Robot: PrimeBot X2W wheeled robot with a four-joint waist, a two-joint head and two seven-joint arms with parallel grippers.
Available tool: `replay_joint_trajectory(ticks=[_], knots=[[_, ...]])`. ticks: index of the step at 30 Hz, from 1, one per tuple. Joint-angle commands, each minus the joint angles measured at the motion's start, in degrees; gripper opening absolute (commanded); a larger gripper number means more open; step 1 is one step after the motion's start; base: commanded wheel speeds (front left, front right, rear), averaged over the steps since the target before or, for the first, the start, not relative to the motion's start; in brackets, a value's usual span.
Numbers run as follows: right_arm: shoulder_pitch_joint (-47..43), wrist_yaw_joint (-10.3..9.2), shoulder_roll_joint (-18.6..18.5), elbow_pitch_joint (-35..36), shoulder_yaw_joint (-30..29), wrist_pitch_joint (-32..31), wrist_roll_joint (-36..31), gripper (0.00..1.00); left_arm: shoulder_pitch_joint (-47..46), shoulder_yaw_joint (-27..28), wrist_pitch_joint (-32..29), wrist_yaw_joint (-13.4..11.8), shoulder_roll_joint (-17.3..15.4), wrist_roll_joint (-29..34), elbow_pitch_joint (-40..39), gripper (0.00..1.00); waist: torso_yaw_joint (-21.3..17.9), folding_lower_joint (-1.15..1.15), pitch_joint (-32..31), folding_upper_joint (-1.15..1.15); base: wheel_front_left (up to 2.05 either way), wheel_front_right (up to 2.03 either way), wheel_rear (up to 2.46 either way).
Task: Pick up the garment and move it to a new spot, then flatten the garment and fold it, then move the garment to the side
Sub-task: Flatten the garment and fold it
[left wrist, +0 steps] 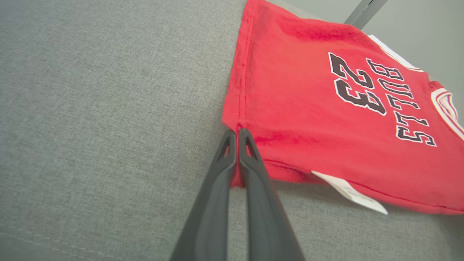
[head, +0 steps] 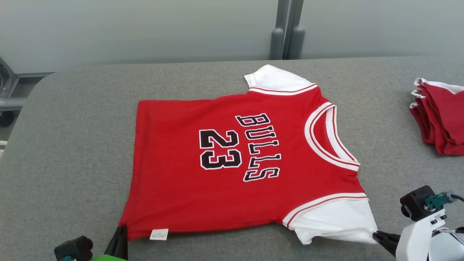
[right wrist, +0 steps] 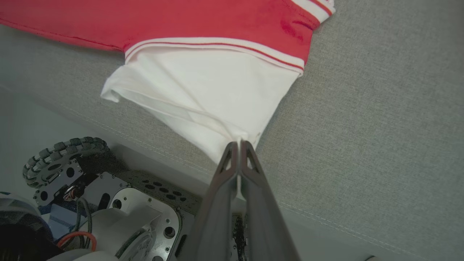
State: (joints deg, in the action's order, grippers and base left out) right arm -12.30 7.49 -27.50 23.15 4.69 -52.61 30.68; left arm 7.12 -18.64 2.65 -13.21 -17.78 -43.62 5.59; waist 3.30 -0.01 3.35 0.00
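While the jersey (head: 232, 163) is lying flat ahead, the left gripper (head: 122, 229) is clamping its hem corner and the right gripper (head: 377, 235) its sleeve tip. Its long axis is running gripper to gripper, collar rightward. The table (head: 72, 145) edge is passing just behind them, bare table leftward.

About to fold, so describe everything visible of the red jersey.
The red jersey is a soft knit shirt with white sleeves, white-and-red striped trim at neck and armholes, and black BULLS 23 lettering outlined in white. It lies spread nearly flat, front up, on the grey fabric table, collar toward the robot's right, hem toward its left. A white label sticks out near the closest hem corner. The left end effector pinches that corner; the right end effector pinches the near sleeve's tip.
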Motion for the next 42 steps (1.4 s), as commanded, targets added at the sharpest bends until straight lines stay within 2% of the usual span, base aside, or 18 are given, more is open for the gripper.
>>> replay_joint_trajectory(ticks=[1,4,8,18,28,34,42], knots=[[-0.28,-0.01,0.08,0.66,-0.37,-0.09,0.06,0.0,0.43,0.12,-0.02,-0.29,-0.68,0.48,-0.43,0.0,0.07,0.01,0.19,0.0,0.0,0.0,0.0],[2.32,-0.01,0.03,2.43,-0.72,2.19,-0.21,0.0,-0.63,0.03,-0.36,-0.18,-1.5,1.0,-1.51,0.0,0.1,0.01,0.8,0.0,0.0,0.0,0.0],[8.21,-0.01,-1.29,0.57,0.18,6.09,-2.75,0.0,-4.51,-0.44,-0.75,0.33,-2.27,2.32,-1.29,0.0,0.27,0.01,1.86,0.0,0.0,0.0,0.0],[26.46,-0.05,-7.34,-12.55,9.59,13.94,-6.4,0.0,-17.92,-3.68,-3.73,1.08,-1.39,6.14,5.91,0.0,2.55,0.01,5.96,0.0,0.0,0.0,0.0],[41.39,-0.05,-10.04,-24.05,20.75,21.11,-9.05,0.0,-27.22,-6.08,-4.74,2.66,0.48,7.79,13.48,0.0,4.07,0.01,9.29,0.0,0.0,0.0,0.0],[46.99,-0.05,-10.12,-28.98,21.73,28.24,-11.48,0.0,-30.06,-6.72,-3.34,3.74,1.6,7.96,17.0,0.0,4.74,0.01,10.96,0.0,0.0,0.0,0.0],[48.51,-0.05,-8.83,-32.98,22.82,30.11,-10.94,0.0,-31.73,-7.01,-2.12,4.58,2.03,7.93,20.16,0.0,4.7,0.01,11.79,0.0,0.0,0.0,0.0]])
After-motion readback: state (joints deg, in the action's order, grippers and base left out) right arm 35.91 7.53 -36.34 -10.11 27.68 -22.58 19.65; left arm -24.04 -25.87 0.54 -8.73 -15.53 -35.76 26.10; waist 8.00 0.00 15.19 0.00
